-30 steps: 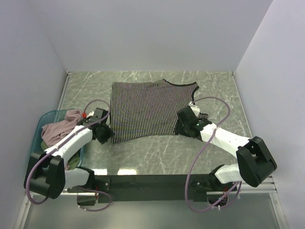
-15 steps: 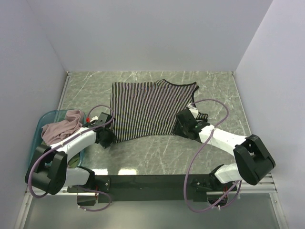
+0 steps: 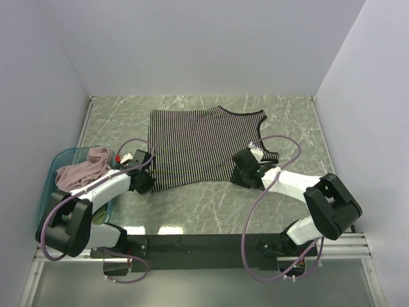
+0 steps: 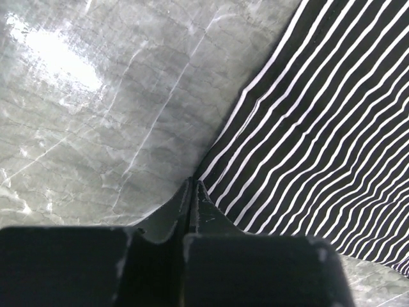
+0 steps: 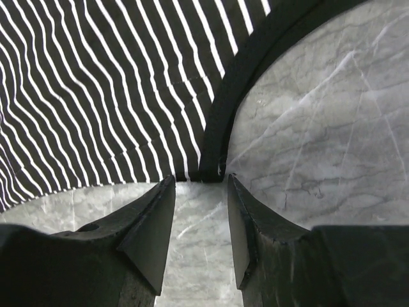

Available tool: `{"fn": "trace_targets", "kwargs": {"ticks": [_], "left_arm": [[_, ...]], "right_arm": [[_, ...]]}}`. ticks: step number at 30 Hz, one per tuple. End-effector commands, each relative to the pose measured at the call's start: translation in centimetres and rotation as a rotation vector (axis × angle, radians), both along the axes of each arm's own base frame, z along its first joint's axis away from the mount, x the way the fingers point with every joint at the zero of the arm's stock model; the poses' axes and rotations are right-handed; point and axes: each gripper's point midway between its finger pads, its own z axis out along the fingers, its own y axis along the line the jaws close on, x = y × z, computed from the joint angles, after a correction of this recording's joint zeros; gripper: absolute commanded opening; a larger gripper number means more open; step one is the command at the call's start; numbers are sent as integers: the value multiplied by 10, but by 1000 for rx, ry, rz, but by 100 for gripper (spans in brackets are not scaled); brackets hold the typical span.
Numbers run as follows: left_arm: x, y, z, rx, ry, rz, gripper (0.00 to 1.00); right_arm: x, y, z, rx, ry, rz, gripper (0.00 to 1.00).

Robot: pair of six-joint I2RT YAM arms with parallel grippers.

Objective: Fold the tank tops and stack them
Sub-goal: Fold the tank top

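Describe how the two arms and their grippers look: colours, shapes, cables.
Both arms are alike: the left arm and right arm have smooth white links between chunky black joint housings. A mauve cable loops loosely along each. The left gripper and right gripper have matte black, wedge-shaped fingers tapering to thin tips.

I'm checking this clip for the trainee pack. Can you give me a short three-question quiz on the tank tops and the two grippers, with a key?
1. Fill in: at the near-left corner of the black-and-white striped tank top, the left gripper's fingers are ____.
2. True or false: the right gripper is shut.
3. The dusty pink tank top lies: A in the teal plastic tub; B on the striped top; C in the right gripper.
Key: 1 shut; 2 false; 3 A.
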Motion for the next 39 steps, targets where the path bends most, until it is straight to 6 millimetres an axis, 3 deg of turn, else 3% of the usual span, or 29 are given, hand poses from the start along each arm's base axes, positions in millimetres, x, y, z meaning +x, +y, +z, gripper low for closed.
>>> {"fn": "trace_targets", "kwargs": {"ticks": [1,4,6,7,8,11,18,24,29,33,39], "left_arm": [[-13,9,-7,44,37,-13,1],[-14,8,1,35,21,-28,1],[-14,9,8,42,15,-31,1],[-10,8,14,39,-1,-36,1],[-9,8,18,39,-10,-41,1],[-2,6,35,36,-47,-59,1],[0,5,53,31,-75,-77,1],[-25,7,31,9,-6,-66,1],[-34,8,28,5,13,-52,1],[-17,10,44,43,-19,-57,1],[30,-3,59,27,-70,-67,1]], "right_arm": [[6,-7,-3,-43,-20,-43,46],[9,-7,-4,-57,-21,-45,44],[10,-5,-5,-54,-18,-42,37],[10,-5,-5,-53,-18,-41,29],[11,-5,-5,-53,-18,-43,11],[10,-7,-2,-60,-25,-42,0],[5,-9,7,-62,-40,-25,0],[-17,-10,11,-98,-51,-8,0],[-40,-14,12,-96,-39,-11,0],[-41,-21,20,-124,-63,-23,0],[1,-11,53,-202,-113,4,0]]}}
